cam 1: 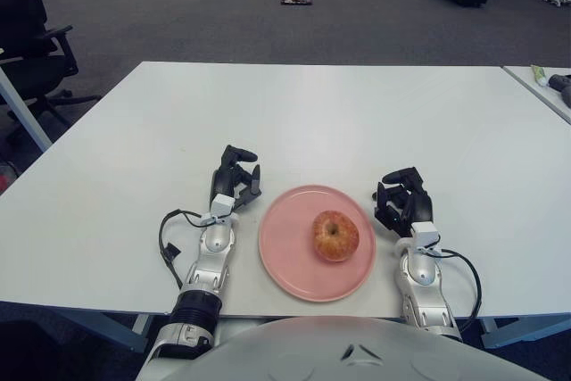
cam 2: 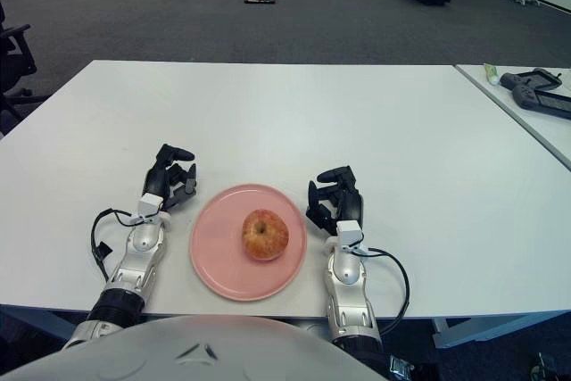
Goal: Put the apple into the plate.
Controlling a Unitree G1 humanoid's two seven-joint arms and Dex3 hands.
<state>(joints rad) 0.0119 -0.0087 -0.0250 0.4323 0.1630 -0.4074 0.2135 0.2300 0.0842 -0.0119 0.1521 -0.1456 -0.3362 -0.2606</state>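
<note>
Already the red-yellow apple (cam 1: 335,236) sits right of centre on the round pink plate (cam 1: 285,260), lower middle of frame. Left hand (cam 1: 234,185) and right hand (cam 1: 401,202) flank it, fingers curled, empty. Risk: either hand bumping the rim, rolling the apple onto the white bench (cam 1: 312,113).

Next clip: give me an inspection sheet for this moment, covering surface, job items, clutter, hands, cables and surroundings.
Surface: white table, one pink plate near its front edge.
Job's things: apple sits upright on the plate, right of centre; no hand touches it.
Clutter: nothing seen on this table; a second table to the right carries a controller and a small tube.
Hands: left hand left of the plate, fingers curled, holding nothing; right hand right of the plate, likewise.
Cables: black cable loops beside the left forearm, another beside the right.
Surroundings: grey carpet, office chair at left, boxes far back.
</note>
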